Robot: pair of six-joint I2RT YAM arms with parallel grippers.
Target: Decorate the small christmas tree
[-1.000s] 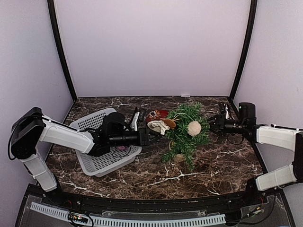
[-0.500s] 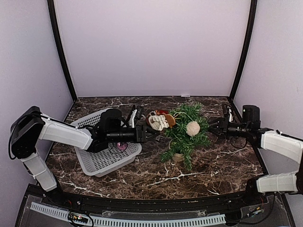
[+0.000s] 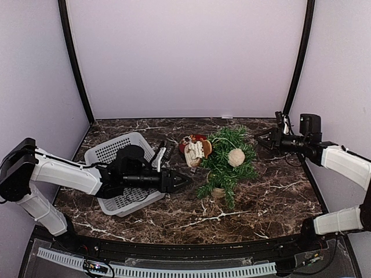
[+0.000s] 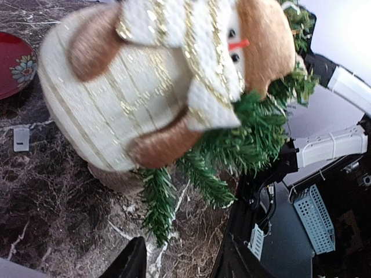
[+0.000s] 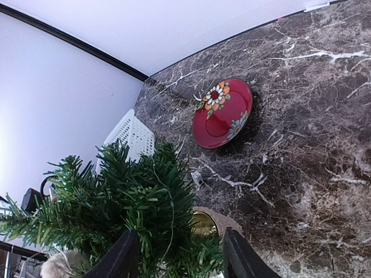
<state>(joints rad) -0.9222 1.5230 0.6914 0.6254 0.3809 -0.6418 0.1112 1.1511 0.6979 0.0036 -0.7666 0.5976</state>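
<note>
Green branches of the small christmas tree (image 3: 227, 165), set centrally on the tabletop (image 3: 272, 202), are weighted on one side by a plush snowman (image 3: 194, 152) — it could be dislodged, or the tree tipped, if brushed by the left end effector (image 3: 185, 180) or right end effector (image 3: 261, 138), both parted and empty.

The left end effector (image 3: 184, 180) and right end effector (image 3: 262, 139) stand parted, empty.

Left wrist view: blurred snowman ornament (image 4: 168, 75) cut by the top edge, red plate (image 4: 14, 63) by the left. Overhead, the tree (image 3: 217, 168) hides most of its pot (image 3: 219, 192).
</note>
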